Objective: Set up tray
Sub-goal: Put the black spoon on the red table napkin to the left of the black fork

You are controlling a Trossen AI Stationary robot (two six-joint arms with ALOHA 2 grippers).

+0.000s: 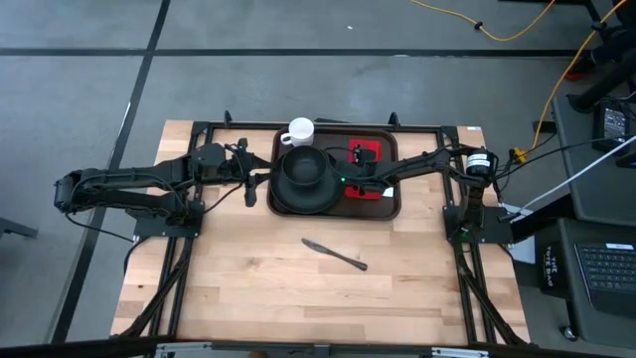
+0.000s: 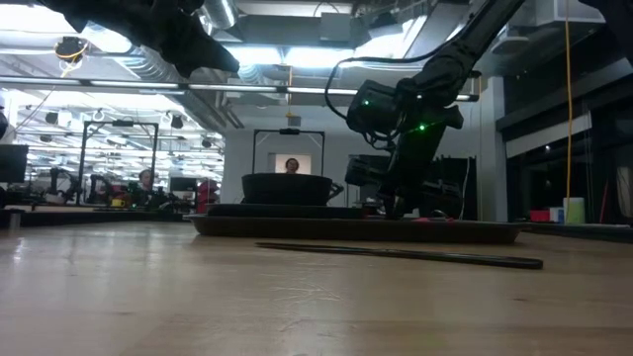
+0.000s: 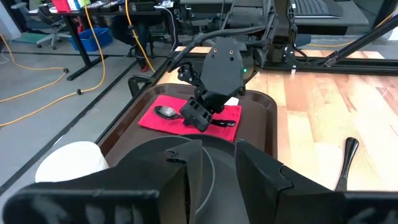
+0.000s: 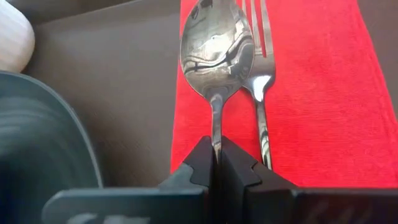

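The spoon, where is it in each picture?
High view: hidden under the right gripper on the red napkin.
Low view: cannot tell.
Left wrist view: spoon on the napkin, beside the right gripper.
Right wrist view: centre, handle in the shut gripper, fork beside it.
Shared landmark: the red napkin.

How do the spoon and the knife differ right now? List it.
The spoon lies on the red napkin in the tray; the knife lies on the bare table. The right gripper is shut on the spoon's handle; nothing touches the knife. Both lie flat.
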